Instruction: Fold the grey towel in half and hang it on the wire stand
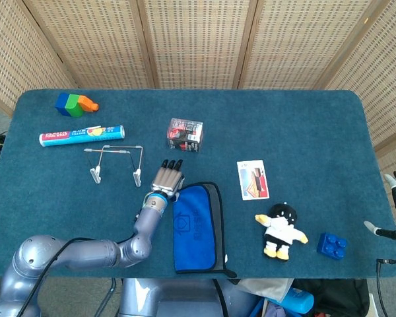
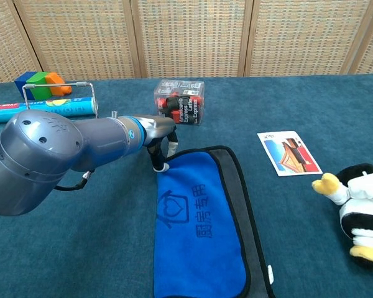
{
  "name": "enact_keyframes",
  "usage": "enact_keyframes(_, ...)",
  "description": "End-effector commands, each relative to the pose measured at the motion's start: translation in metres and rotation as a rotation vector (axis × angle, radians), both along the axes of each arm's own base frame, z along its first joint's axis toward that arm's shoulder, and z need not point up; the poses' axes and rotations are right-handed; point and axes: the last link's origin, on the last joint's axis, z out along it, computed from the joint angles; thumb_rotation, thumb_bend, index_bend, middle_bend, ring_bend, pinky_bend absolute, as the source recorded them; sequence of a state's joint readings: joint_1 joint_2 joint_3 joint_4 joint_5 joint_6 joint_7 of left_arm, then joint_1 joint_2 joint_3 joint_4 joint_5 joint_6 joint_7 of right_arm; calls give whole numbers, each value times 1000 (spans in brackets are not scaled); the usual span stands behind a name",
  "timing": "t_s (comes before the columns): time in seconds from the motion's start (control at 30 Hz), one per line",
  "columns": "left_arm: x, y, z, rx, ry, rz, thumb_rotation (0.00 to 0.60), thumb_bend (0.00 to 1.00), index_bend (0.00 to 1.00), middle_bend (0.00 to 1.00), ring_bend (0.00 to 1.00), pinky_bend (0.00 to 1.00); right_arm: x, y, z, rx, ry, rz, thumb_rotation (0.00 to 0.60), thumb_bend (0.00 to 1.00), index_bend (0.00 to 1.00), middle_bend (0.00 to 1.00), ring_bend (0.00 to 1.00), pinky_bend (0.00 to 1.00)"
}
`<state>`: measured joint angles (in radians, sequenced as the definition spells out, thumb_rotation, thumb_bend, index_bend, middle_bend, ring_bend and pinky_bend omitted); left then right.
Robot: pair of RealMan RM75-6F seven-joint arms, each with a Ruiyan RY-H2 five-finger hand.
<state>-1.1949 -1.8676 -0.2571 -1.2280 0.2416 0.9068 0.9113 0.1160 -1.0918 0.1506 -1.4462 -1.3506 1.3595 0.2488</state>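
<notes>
Chest view puts your left hand (image 2: 160,141) pinching the grey towel (image 2: 202,217) at its far-left corner (slightly lifted). Its long axis runs toward you; the wire stand (image 1: 114,162) sits just left.

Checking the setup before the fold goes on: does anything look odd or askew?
Only the towel: its far left corner is lifted off the table where the left hand has its fingers on it. Everything else lies flat and tidy.

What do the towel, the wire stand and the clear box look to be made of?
Towel: soft cloth, likely microfibre, matte blue face over grey with dark piped edging; its corner lifts limply at the left hand.
Wire stand: thin bent metal wire, shiny, with pale feet, probably plastic tips.
Clear box: transparent hard plastic, glossy; contents show through.
</notes>
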Motion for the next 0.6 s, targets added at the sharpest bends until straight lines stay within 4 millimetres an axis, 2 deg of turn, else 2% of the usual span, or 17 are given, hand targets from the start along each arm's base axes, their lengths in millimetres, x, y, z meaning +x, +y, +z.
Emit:
enact_keyframes(0.03,1,-1,1,1,1,-4,600,380,596,0,0,0,0,0,0,0,-1,1,600,0,0,0,0,0)
enact_keyframes(0.2,2,-2,1,1,2,-12,600,389,612,0,0,0,0,0,1,0,-2,3,600,0,0,0,0,0)
enact_keyframes(0.47,5,-5,2,5,7,-38,600,587,696,0,0,0,1,1,2,-3,-5,6,600,0,0,0,0,0)
enact_keyframes(0.6,7,-6,4,15,6,-53,600,612,752,0,0,0,1,1,3,-7,-7,9,600,0,0,0,0,0)
